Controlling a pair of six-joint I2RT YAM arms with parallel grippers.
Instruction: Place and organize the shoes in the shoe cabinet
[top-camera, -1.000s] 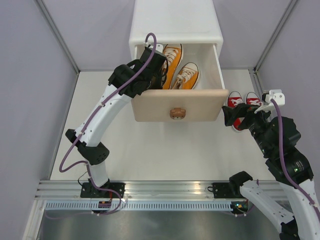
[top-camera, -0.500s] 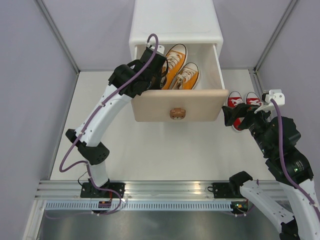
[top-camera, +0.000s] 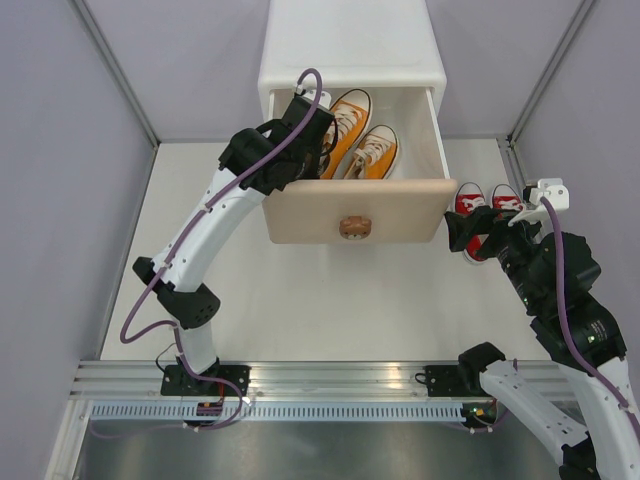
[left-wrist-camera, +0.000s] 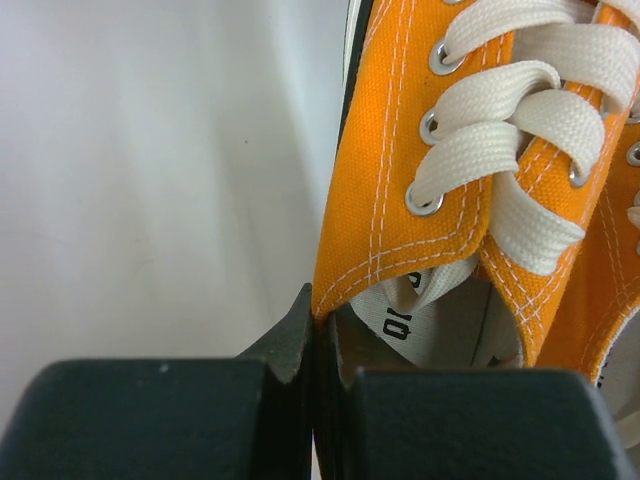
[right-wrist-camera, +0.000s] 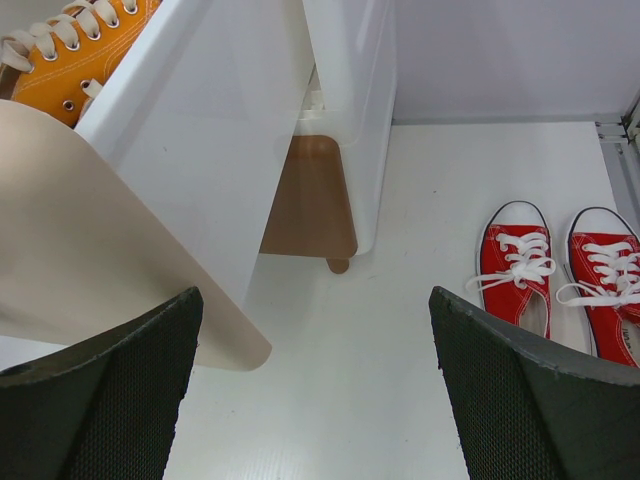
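L end effector (left-wrist-camera: 318, 335) is pinched shut on the collar of the orange shoe (top-camera: 349, 112) inside the top drawer (top-camera: 355, 205). The wrist cam shows canvas trapped between the fingers.

Change over the last sec: that shoe has swung. Its toe now points more to the right and it sits a bit nearer the drawer front, closer to parallel w/ the 2nd orange shoe (top-camera: 375, 150) just beside it. The L arm has crept right w/ it. R arm hasn't budged.

My read: the orange pair is basically in and this is the straightening step. Next is probably letting go and backing the arm out, but the shoe is not yet released.

R end effector (right-wrist-camera: 312, 300) is wide open and holds nothing, hovering over the bench (top-camera: 300, 290). The red pair (right-wrist-camera: 560, 265) is on the bench, side by side, right of the drawer front and apart from the cabinet (top-camera: 350, 40). So approx half the job is left.

In the way:
- The pulled-out top drawer overhangs the brown lower drawer (right-wrist-camera: 305, 200), which looks closed.
- The L arm fills the drawer's left corner.
- Free floor shows right of the orange pair, so the red shoes may fit there. Can't tell for sure.
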